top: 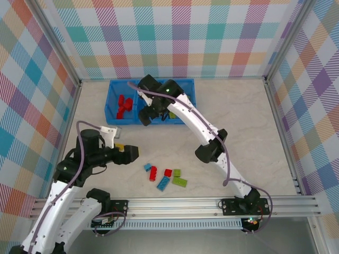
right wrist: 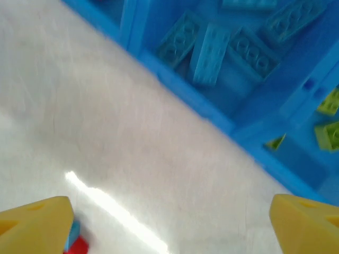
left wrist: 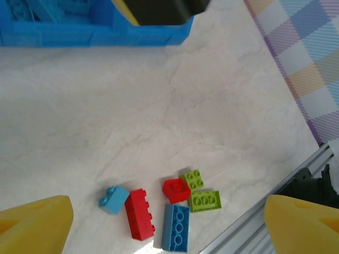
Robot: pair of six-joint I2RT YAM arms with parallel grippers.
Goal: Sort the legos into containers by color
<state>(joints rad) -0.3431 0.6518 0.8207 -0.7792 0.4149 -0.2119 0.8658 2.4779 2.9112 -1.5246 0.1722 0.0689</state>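
Observation:
The bright blue tray (top: 110, 100) stands at the back of the table. Red bricks (top: 124, 106) lie in its left compartment. My right gripper (top: 146, 114) hovers open at the front edge of the middle compartment, which holds several light blue bricks (right wrist: 212, 45); lime green bricks (right wrist: 327, 132) lie in the right one. Nothing sits between the right gripper (right wrist: 169, 227) fingers. My left gripper (top: 135, 154) is open and empty, left of a loose cluster (top: 165, 177). That cluster shows a small light blue brick (left wrist: 114, 199), long red brick (left wrist: 140, 214), long blue brick (left wrist: 176, 227), small red brick (left wrist: 176, 190) and two green bricks (left wrist: 200, 191), ahead of the left gripper (left wrist: 169, 227).
The right arm (top: 209, 148) stretches diagonally from its base across the table to the tray, passing right of the loose bricks. An aluminium rail (top: 185, 203) runs along the near edge. Checkered walls enclose the other sides.

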